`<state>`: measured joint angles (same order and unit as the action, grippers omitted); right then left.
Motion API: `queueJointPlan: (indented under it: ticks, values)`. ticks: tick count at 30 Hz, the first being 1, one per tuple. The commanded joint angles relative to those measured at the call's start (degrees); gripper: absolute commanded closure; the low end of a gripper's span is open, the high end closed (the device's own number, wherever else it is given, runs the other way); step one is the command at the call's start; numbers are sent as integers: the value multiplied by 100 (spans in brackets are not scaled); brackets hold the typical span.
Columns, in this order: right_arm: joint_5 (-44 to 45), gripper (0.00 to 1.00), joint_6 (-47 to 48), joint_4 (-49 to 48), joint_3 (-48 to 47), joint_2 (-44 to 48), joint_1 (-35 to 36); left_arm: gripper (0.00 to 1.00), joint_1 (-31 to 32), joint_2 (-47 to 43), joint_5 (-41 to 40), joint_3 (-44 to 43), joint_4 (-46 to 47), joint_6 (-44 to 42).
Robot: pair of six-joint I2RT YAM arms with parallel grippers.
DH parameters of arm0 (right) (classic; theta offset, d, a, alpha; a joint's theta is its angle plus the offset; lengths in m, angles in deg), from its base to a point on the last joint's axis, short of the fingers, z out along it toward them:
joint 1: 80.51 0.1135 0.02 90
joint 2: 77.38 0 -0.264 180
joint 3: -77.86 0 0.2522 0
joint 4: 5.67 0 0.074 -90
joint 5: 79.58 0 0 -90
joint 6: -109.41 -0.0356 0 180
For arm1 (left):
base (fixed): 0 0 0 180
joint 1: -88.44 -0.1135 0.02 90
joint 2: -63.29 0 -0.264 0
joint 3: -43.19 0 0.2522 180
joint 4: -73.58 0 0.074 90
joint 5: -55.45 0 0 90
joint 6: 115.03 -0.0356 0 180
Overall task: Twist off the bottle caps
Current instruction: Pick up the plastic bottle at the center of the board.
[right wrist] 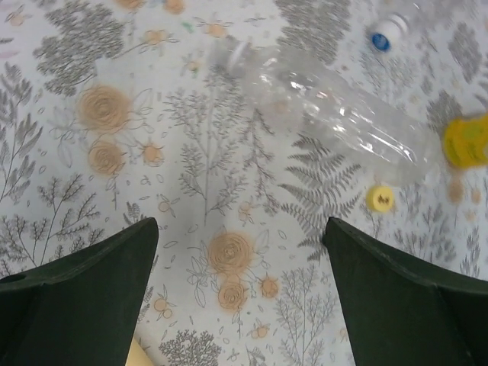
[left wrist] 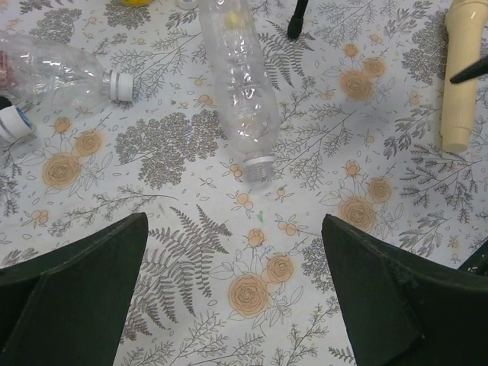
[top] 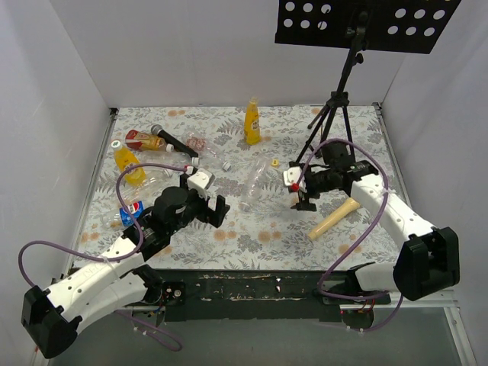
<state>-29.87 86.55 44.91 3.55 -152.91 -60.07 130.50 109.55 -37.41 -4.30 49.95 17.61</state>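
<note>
A clear bottle lies on the floral cloth between my arms, its neck open and capless. A loose yellow cap lies beside it, also seen as the yellow cap in the right wrist view. A loose white cap lies nearby. Another clear bottle to the left wears a white cap. My left gripper is open over bare cloth, short of the open neck. My right gripper is open too, nothing between its fingers, the clear bottle ahead of it.
An orange bottle stands upright at the back. At the left lie an orange bottle, a red-labelled bottle, a blue-labelled bottle and a black microphone. A tan cone stick lies by my right arm. A tripod stands back right.
</note>
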Motion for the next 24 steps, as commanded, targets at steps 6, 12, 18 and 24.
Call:
queueJointPlan:
  ticks: [6, 12, 18, 24]
  values:
    - [-58, 3, 2840, 46, -280, -769, 1066, 2, -32, -574, -873, 174, -200, -53]
    - [925, 3, 3103, -579, -1044, -1963, 1585, 2, -32, -1083, -1805, 280, -182, -62]
    - [1463, 4, 3297, -685, -2037, -3159, 1813, 2, -32, -1453, -2053, 368, -94, -106]
    - [1578, 4, 3333, -606, -2908, -3864, 2042, 2, -32, -1304, -2053, 341, -103, -176]
